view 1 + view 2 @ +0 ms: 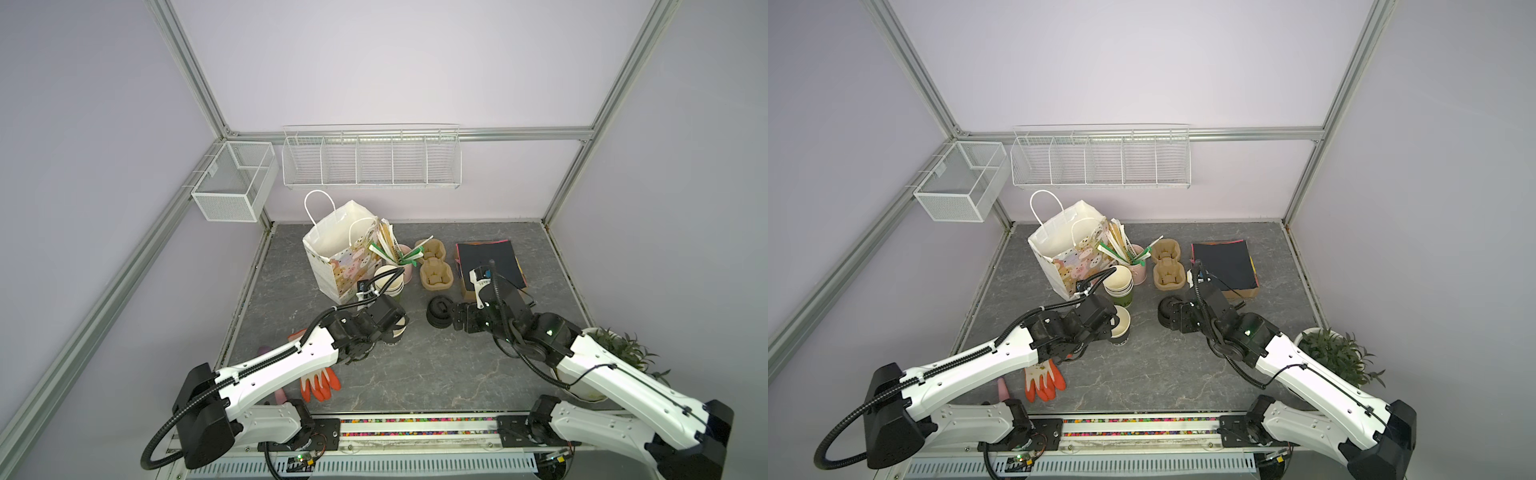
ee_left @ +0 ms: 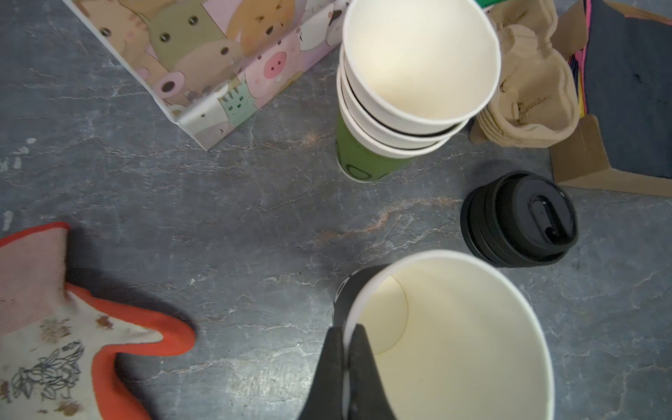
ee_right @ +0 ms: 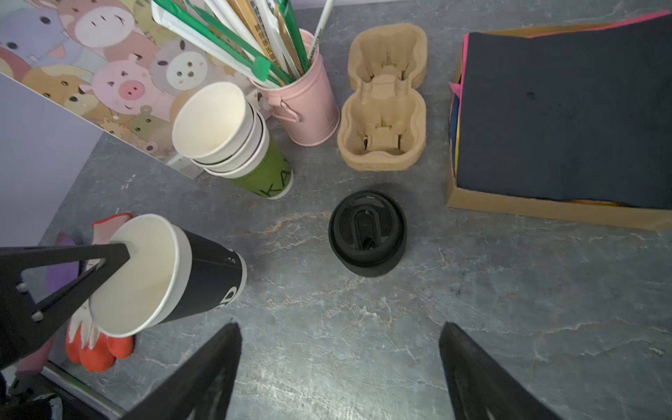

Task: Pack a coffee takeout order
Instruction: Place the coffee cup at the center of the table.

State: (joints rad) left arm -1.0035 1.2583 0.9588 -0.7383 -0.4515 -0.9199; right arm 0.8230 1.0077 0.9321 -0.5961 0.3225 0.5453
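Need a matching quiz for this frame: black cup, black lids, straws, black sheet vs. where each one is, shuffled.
Things:
1. black cup
2. black lids
3. straws
4. black sheet

Places:
A. in the pink cup
B. on top in the cardboard box
C. rim pinched in the left gripper
D. on the table, by the open right gripper

Pairs: 1-C, 2-D, 3-A, 4-B
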